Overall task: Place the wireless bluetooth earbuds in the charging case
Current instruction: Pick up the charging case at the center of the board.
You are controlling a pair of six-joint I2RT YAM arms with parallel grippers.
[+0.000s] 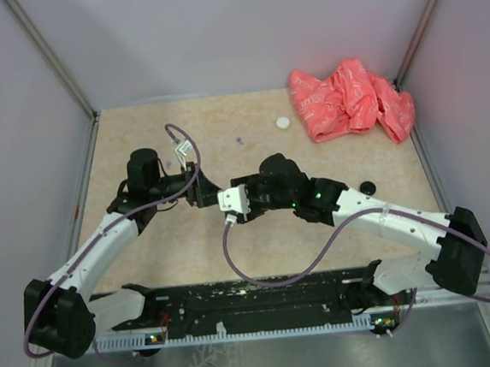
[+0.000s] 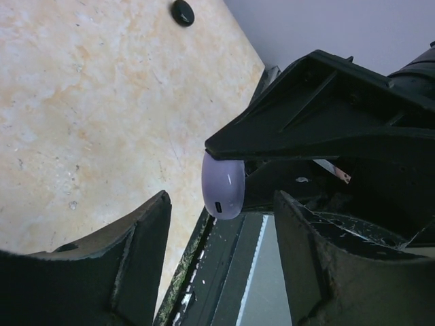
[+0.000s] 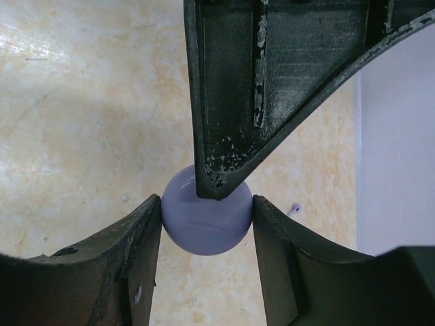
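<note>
My right gripper point(image 3: 207, 219) is pinching the lavender charging case point(image 3: 204, 234) by its rounded sides, one finger pressed on each side, holding it up off the table point(image 1: 138, 133). My left gripper point(image 2: 223, 199) stands spread. In its own view the case sits edge-on between the two fingers with a gap on either side, though from my right wrist one left fingertip point(image 3: 216, 183) looks to rest on the case's upper edge. Whether it bears down I cannot tell.

No earbud is in either grip. A tiny pale purple piece point(image 1: 239, 139) lies on the table beyond both arms, and I take it for one of the buds. A white disc point(image 1: 283, 122) and a crumpled pink bag point(image 1: 349, 97) lie farther back.

I judge this as the case-opening step — the lid looks shut. Next my left fingers must catch the lid seam while my right holds firm; the smooth, rounded shell could slip or twist.
</note>
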